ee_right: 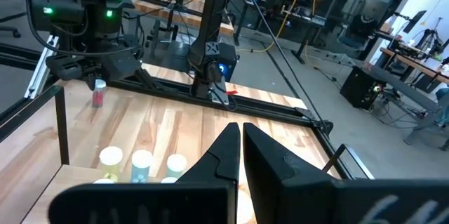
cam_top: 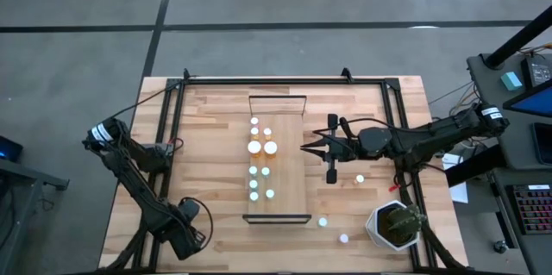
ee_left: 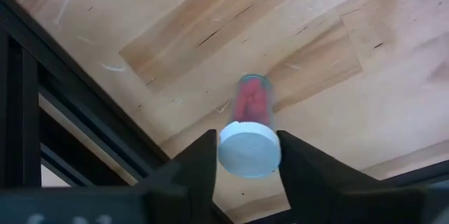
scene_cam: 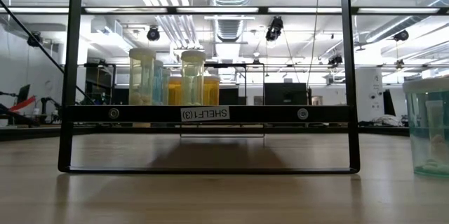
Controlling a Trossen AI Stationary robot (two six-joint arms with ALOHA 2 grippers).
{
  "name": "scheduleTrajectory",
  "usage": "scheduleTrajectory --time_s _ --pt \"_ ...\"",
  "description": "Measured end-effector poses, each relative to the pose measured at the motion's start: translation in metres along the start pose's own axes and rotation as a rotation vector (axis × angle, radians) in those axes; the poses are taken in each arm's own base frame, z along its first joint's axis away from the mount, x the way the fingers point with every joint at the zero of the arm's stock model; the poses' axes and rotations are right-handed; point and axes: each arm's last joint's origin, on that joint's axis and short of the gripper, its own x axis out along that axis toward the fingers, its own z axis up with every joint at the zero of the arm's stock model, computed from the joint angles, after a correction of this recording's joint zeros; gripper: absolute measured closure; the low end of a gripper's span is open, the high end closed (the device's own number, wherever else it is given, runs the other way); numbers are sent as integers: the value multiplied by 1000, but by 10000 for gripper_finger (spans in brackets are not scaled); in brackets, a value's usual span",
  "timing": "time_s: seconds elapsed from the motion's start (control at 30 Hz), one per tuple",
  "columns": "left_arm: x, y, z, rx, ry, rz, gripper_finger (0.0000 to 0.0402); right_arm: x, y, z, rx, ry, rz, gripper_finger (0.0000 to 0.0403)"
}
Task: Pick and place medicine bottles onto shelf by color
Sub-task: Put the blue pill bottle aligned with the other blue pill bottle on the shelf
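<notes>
- The left gripper [ee_left: 245, 164] sits low at the near left corner of the slatted wooden table [cam_top: 207, 107], beside the dark frame rail.
- Its two dark fingers [ee_left: 200, 168] flank the white cap of a small clear bottle with a reddish filling [ee_left: 251, 129]; whether they already press on the cap cannot be told.
- In the right wrist view the same bottle [ee_right: 99, 94] shows far off under the left arm's gripper, standing on the table.
- The right gripper [cam_top: 312, 147] hovers just beside the shelf's right edge, its fingers [ee_right: 224, 150] pressed together with nothing between them.
- The shelf [cam_top: 293, 171], a light-wood plank with dark metal end rails, lies at the table's middle.
- White-capped medicine bottles [cam_top: 261, 147] stand along it in a loose double row, orange-bodied ones at the far end, greenish ones nearer.
- Three more small bottles [cam_top: 360, 178] stand on the table right of the shelf, near a potted plant [cam_top: 395, 223].
</notes>
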Motion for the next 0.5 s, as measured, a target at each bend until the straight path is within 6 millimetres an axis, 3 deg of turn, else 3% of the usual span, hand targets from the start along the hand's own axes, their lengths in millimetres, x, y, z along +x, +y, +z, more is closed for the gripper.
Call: scheduleTrajectory --time_s 0.13,0.3,0.5 --pt "-5 -3 -2 24 10 -17 310 0 0 0 0 0 0 394" --pt "-25 -12 -4 102 108 -66 311 0 0 0 -1 0 0 394" --pt "-75 -35 -9 296 183 -252 299 0 0 0 -2 0 0 394"
